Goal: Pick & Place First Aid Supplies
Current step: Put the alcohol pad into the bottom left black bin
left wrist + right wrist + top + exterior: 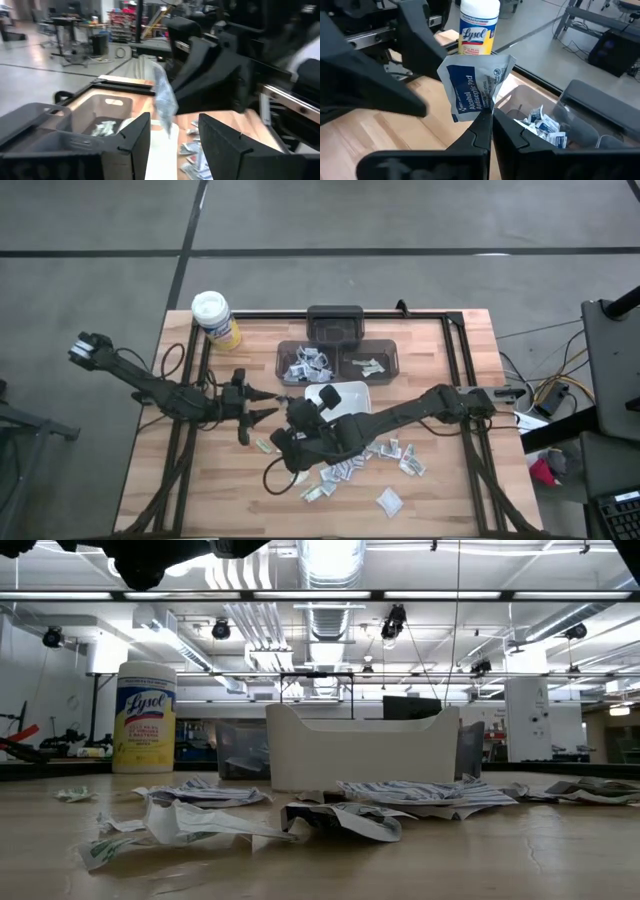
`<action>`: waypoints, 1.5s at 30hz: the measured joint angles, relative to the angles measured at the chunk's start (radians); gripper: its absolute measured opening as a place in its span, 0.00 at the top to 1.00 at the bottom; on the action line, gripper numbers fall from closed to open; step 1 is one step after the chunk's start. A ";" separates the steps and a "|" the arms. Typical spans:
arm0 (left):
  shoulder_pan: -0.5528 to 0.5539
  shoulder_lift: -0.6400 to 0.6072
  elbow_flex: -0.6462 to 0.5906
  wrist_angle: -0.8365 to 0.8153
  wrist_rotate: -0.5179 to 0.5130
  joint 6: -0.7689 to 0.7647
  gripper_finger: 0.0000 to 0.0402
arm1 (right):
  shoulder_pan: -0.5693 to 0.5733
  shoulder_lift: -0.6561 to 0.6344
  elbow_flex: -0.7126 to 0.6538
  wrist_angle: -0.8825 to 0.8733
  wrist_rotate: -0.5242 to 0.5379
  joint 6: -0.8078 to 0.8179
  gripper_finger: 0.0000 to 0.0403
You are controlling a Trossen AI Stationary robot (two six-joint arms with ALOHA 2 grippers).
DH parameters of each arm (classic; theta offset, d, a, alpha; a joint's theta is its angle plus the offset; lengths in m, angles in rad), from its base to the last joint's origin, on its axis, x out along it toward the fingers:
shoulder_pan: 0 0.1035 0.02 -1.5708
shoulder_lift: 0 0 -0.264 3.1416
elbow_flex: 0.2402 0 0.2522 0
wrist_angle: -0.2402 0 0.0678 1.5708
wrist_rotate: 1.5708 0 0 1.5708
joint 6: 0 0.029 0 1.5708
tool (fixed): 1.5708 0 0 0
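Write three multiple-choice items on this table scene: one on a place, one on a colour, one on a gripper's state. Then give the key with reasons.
1. Where does the Lysol canister stand?
A. At the table's far left corner
B. Inside the white tray
C. Among the loose packets

2. What colour is the print on the packet held up in the right wrist view?
A. Red
B. Blue
C. Orange

3. How is the right gripper?
A. Wide open, holding nothing
B. Shut on the packet
C. Shut on the canister

Key: 1 A, the high view shows it at that corner; 2 B, its lettering is blue; 3 B, its fingers pinch the packet's lower edge.
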State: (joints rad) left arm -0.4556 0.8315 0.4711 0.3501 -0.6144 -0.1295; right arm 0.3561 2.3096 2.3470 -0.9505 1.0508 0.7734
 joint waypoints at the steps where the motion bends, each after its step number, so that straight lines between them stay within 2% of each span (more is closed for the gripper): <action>1: 0.004 0.002 0.001 0.001 -0.006 0.000 0.59 | 0.000 0.000 0.000 0.000 0.000 0.000 0.98; 11: 0.032 0.005 0.002 0.051 -0.006 -0.001 0.59 | -0.001 0.000 0.000 0.012 0.000 -0.004 0.98; 19: 0.056 0.018 0.002 0.053 0.013 -0.034 0.61 | -0.009 0.000 0.000 0.091 -0.002 -0.082 0.98; 24: 0.062 0.022 0.002 0.055 0.014 -0.035 0.72 | -0.011 0.000 0.000 0.106 -0.004 -0.094 0.98; 30: 0.064 0.022 0.002 0.067 0.048 0.012 0.97 | -0.010 0.000 0.000 0.105 -0.004 -0.094 0.98; 36: 0.069 0.021 0.002 0.070 0.058 0.028 1.00 | -0.010 0.000 0.000 0.084 -0.013 -0.097 0.98; 39: 0.069 0.021 0.001 0.069 0.063 0.040 1.00 | -0.011 -0.004 0.001 0.057 -0.081 -0.096 0.96; 45: 0.074 0.019 0.002 0.064 0.061 0.050 1.00 | -0.014 -0.008 0.000 0.011 -0.184 -0.075 0.84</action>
State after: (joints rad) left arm -0.3819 0.8501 0.4728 0.4139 -0.5537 -0.0799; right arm 0.3424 2.3015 2.3475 -0.9399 0.8667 0.6981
